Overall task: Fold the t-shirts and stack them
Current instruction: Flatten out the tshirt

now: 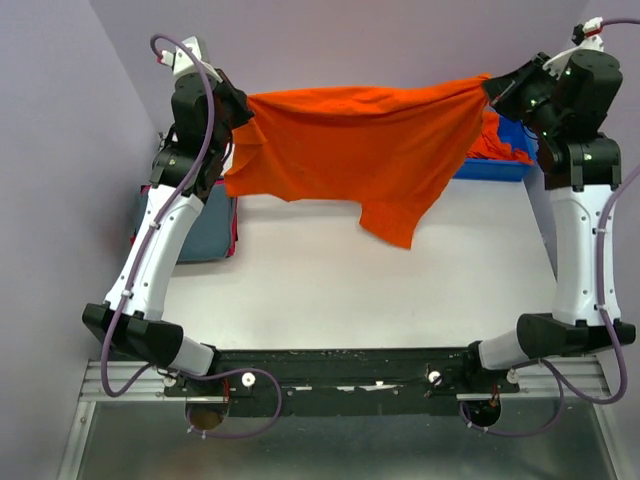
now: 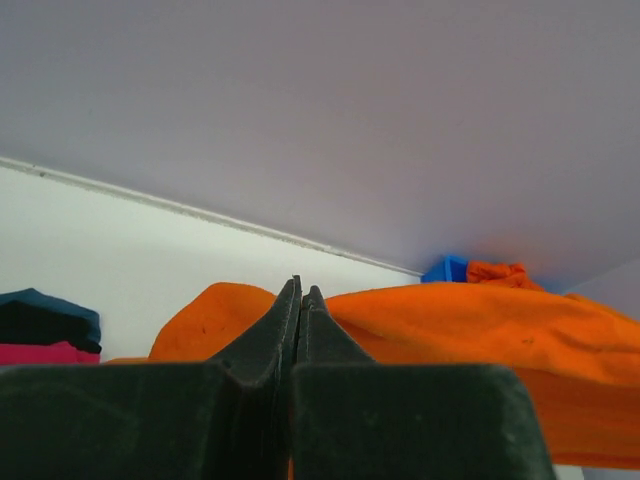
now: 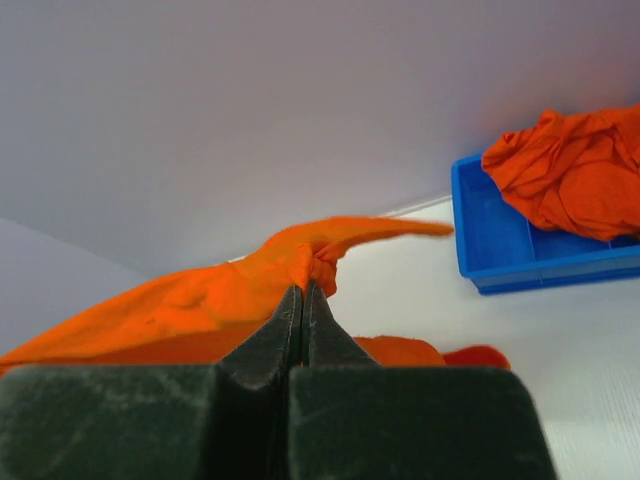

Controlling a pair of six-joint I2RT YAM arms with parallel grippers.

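I'm holding the orange t-shirt (image 1: 350, 140) stretched in the air between both arms, over the far half of the table (image 1: 330, 300). The left tool (image 2: 301, 292) is clenched on its upper edge and the right tool (image 3: 303, 292) on a bunched corner. One sleeve droops lowest, with open white tabletop nearer me. The blue bin (image 3: 500, 240) with more orange shirts (image 3: 570, 170) sits far right, and the grey-blue and pink shirts (image 1: 210, 232) lie at the left edge.

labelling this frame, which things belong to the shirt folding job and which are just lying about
Job: orange t-shirt stretched between left hand and right hand; crumpled orange shirt in blue bin; grey-blue and pink shirts piled at left.
Lying about: blue bin; white table.
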